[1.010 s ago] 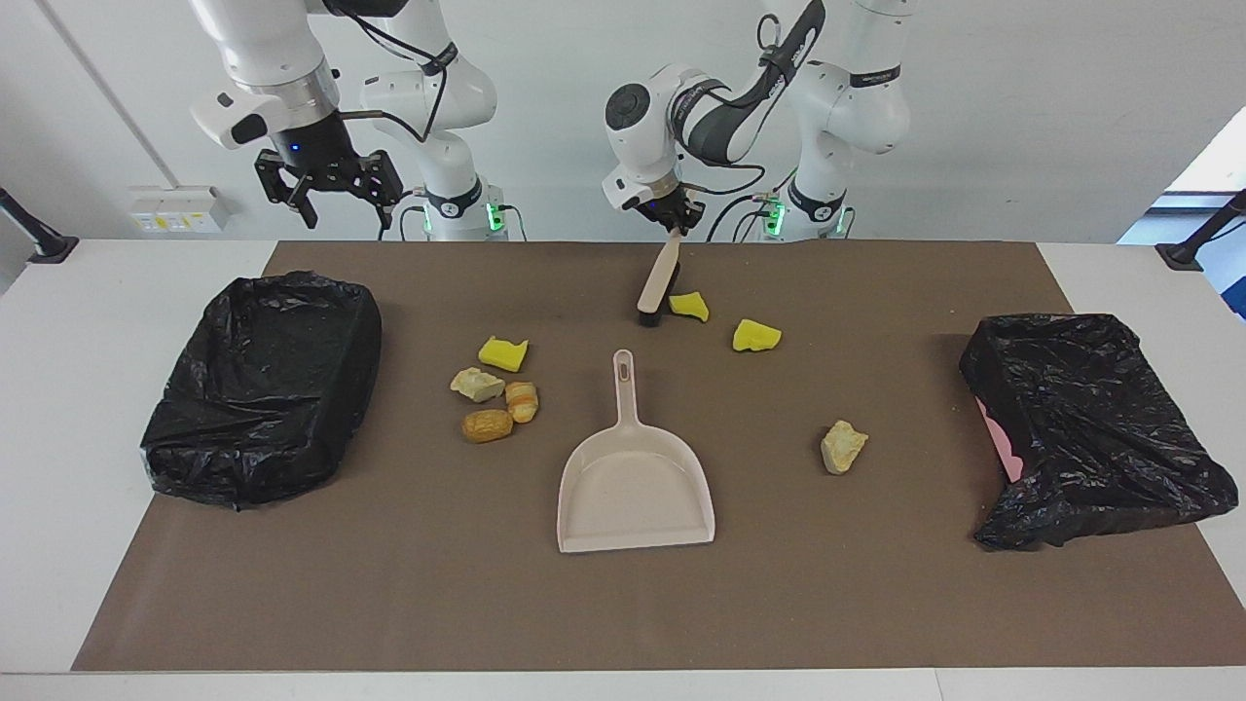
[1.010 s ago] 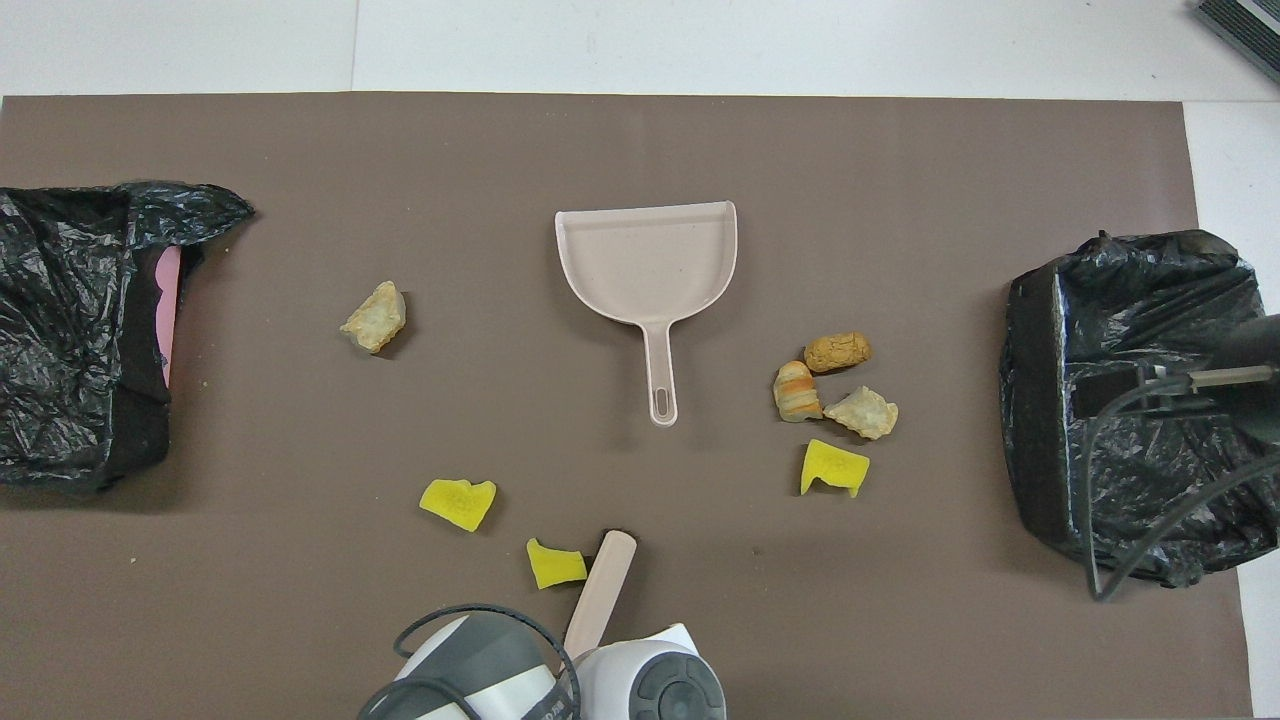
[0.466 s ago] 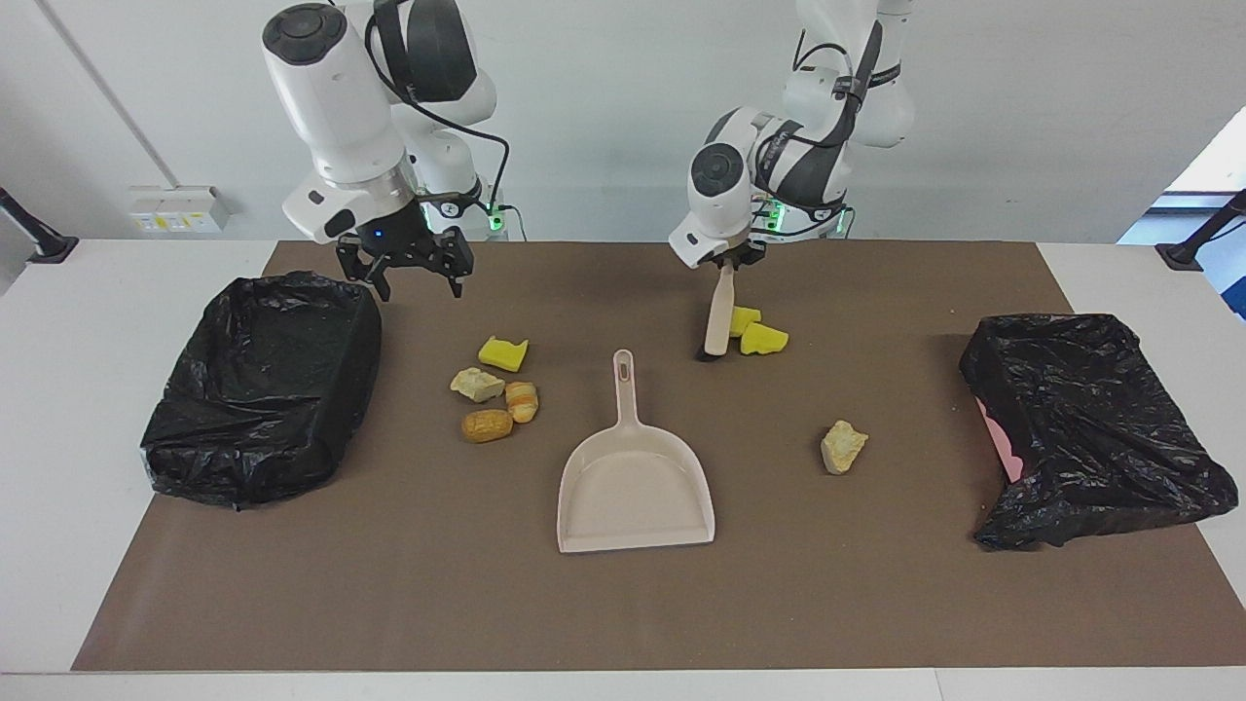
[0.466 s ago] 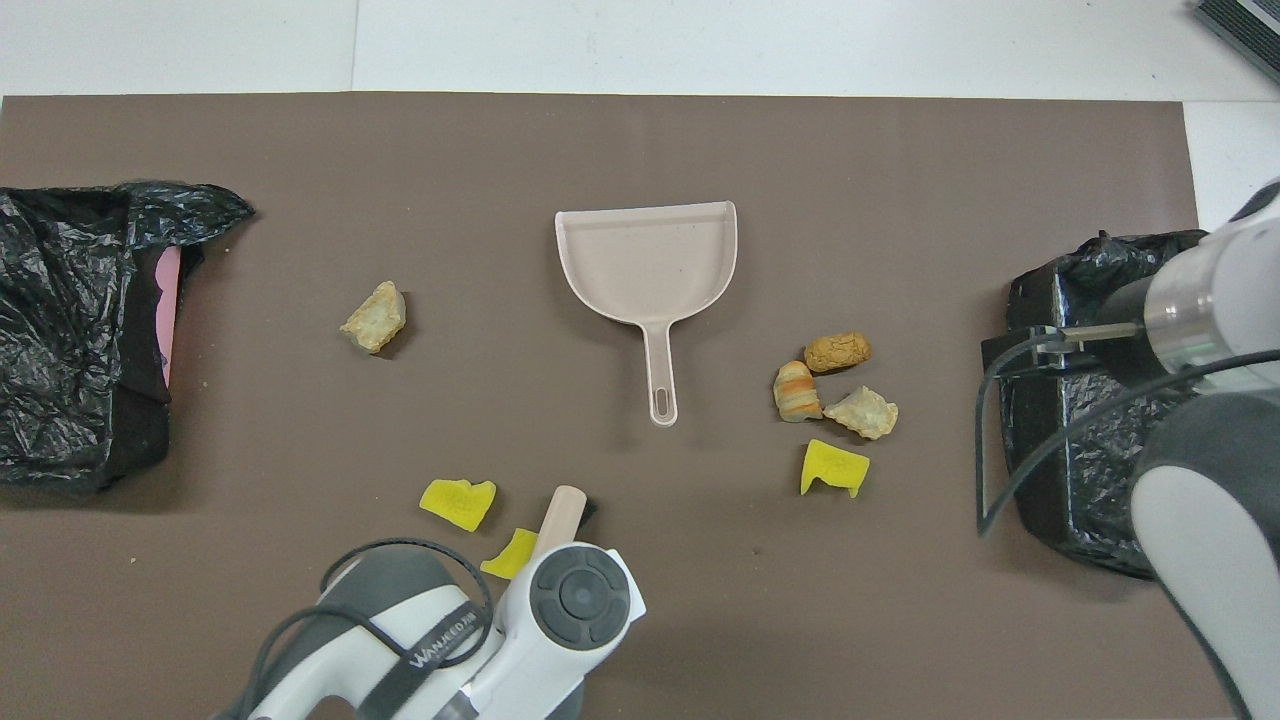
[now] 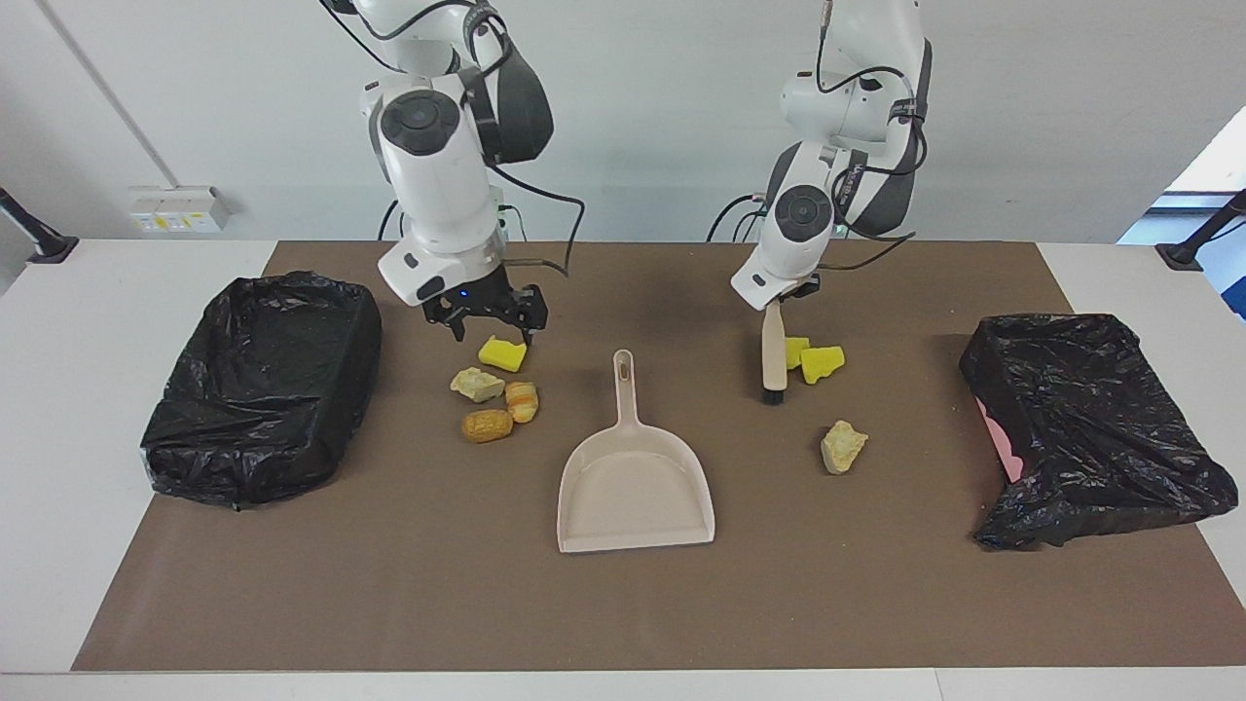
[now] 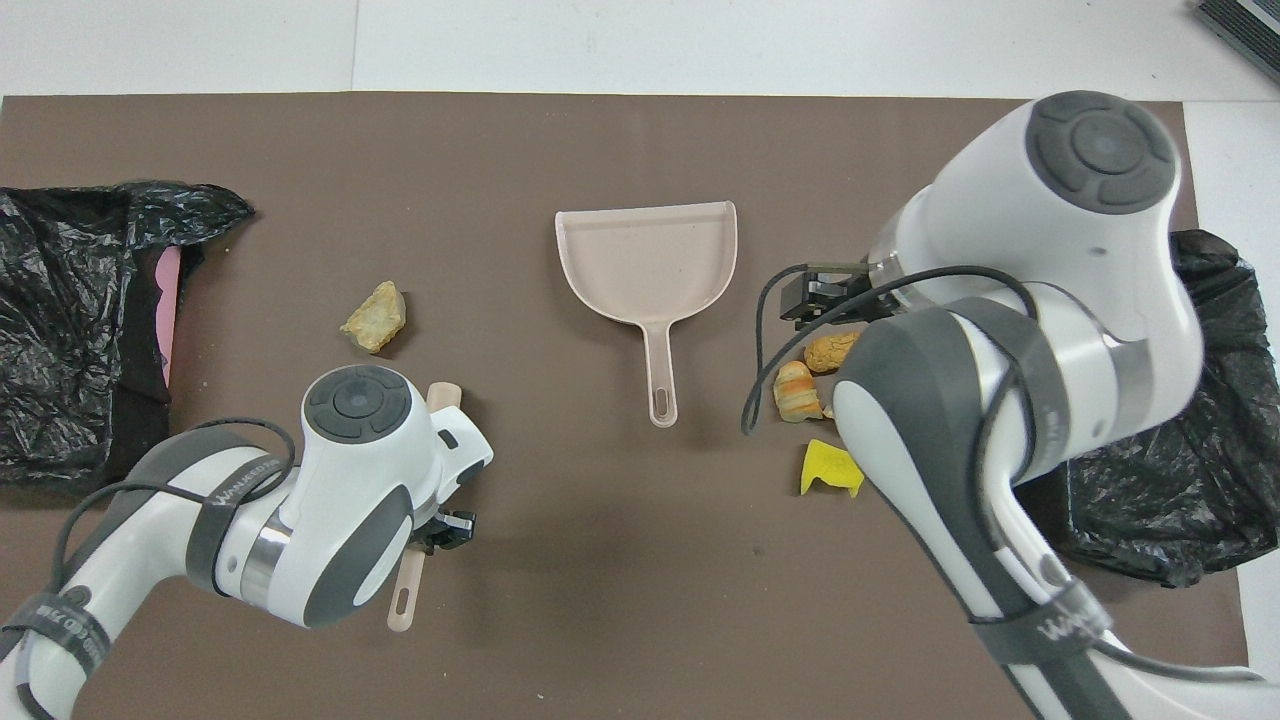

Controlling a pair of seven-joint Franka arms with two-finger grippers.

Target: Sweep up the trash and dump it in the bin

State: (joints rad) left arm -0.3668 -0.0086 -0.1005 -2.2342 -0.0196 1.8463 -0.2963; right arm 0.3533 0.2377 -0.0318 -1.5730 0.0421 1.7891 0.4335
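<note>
My left gripper [image 5: 776, 302] is shut on the handle of the beige brush [image 5: 772, 355], which lies nearly level with its dark bristles on the mat. Two yellow trash pieces [image 5: 821, 363] lie against the brush, and a beige lump [image 5: 843, 446] lies farther from the robots. My right gripper [image 5: 492, 326] hangs open high over the mat, near a cluster with another yellow piece [image 5: 503, 352]. Beside that piece lie a beige lump [image 5: 477, 385], a striped roll [image 5: 523, 400] and a brown roll [image 5: 487, 425]. In the overhead view the arms hide several pieces; the brush [image 6: 443, 393] shows past the left arm.
The beige dustpan [image 5: 633, 477] lies mid-mat with its handle pointing toward the robots. A black-bagged bin [image 5: 263, 385] stands at the right arm's end of the table. Another bin [image 5: 1090, 428], with pink showing under its bag, stands at the left arm's end.
The left arm has dragged the brush and two yellow pieces away from the robots and toward its own end. The right gripper has come down from near its bin toward the cluster.
</note>
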